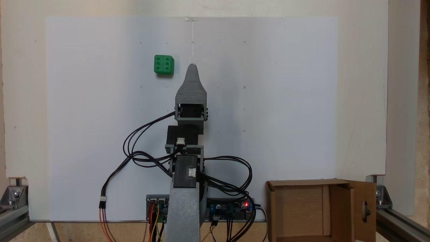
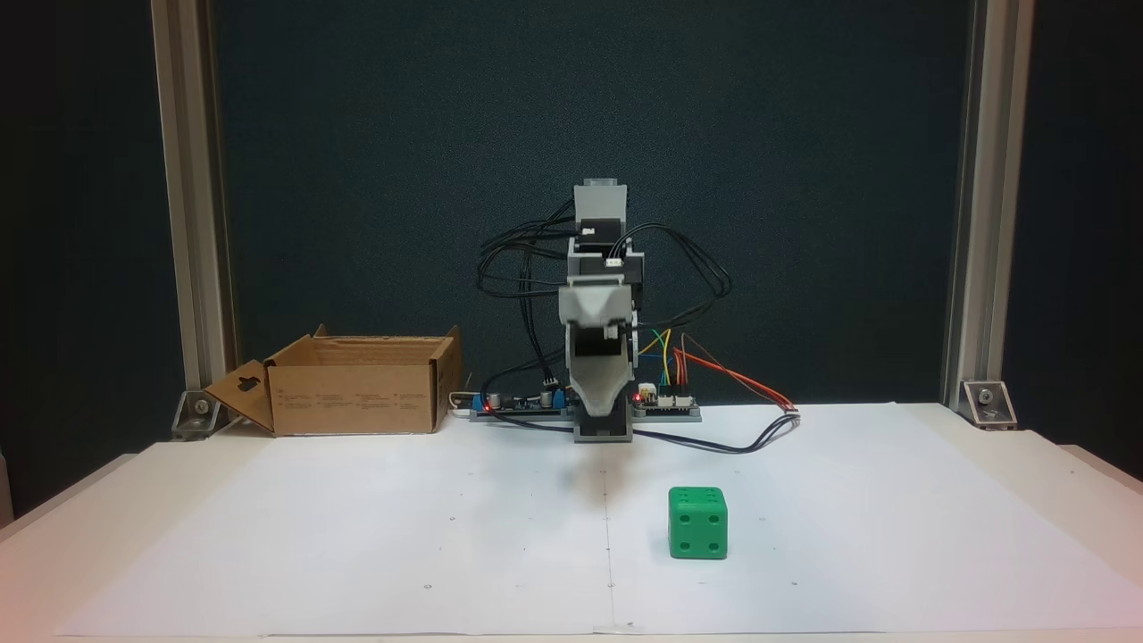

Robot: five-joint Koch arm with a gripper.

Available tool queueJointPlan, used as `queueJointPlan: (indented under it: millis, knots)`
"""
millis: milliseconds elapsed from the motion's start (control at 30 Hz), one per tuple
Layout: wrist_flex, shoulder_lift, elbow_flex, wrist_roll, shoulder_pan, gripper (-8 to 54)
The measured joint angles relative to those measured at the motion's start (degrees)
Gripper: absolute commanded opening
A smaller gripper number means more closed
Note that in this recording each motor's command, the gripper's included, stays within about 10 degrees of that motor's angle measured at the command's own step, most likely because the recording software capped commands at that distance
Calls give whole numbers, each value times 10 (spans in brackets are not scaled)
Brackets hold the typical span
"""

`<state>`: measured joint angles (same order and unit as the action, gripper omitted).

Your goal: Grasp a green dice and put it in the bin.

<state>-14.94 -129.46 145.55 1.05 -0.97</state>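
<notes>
The green dice point(image 1: 164, 65) point(image 2: 697, 523) sits on the white sheet, six pips up in a fixed view from above. My gripper point(image 1: 191, 66) point(image 2: 597, 404) points along the sheet's middle line, and the dice lies just left of its tip in that view. In the front fixed view the dice is right of the gripper and nearer the camera, apart from it. Only one grey tapered jaw shows, so its state is unclear; nothing is visibly held. The bin point(image 1: 304, 183) point(image 2: 357, 397), a brown cardboard box, stands open beside the arm's base.
A white paper sheet point(image 1: 285, 101) covers the table. Circuit boards point(image 2: 665, 406) and looping cables point(image 1: 141, 158) lie around the arm's base. Aluminium frame posts point(image 2: 978, 223) stand at the table corners. The bin's flap with the handle hole point(image 1: 364, 210) sticks outward.
</notes>
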Motion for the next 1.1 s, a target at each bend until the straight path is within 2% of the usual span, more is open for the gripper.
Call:
queueJointPlan:
  millis: [433,600,767,1100]
  knots:
    - [381,16,-244,52,15,432]
    - [459,74,-314,52,15,432]
    - [567,187,-467,57,19,434]
    - [661,365,-607,74,52,435]
